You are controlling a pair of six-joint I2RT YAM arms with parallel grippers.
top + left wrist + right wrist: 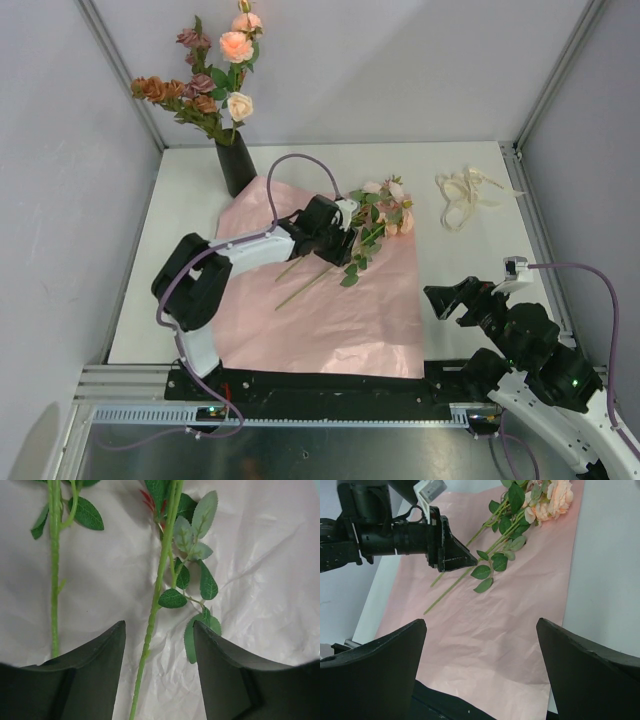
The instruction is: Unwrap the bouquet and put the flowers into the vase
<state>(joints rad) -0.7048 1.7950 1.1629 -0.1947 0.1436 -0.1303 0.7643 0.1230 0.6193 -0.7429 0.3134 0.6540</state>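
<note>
1. The remaining flowers [378, 212] lie on the pink paper [340, 310] mid-tabletop, heads toward 1 o'clock. The vase [236, 165] stands at 11 o'clock of the paper and already holds several blooms.
2. The left gripper [159, 625] hangs low over the stems, spread, with one stem [159, 582] between its jaws and not pinched yet.
3. To my eye, it should close on bare stem only. The leaves [205, 580] at its 3 o'clock and the second stem [53, 580] at 9 o'clock should stay outside.
4. A thin stem will likely pivot, so a firm pinch and a straight lift should come before any swing toward the vase. Otherwise the paper may drag along.
5. The right gripper [481, 622] is spread wide and empty at the paper's 4 o'clock, well apart. The ribbon [462, 197] lies at 2 o'clock.
</note>
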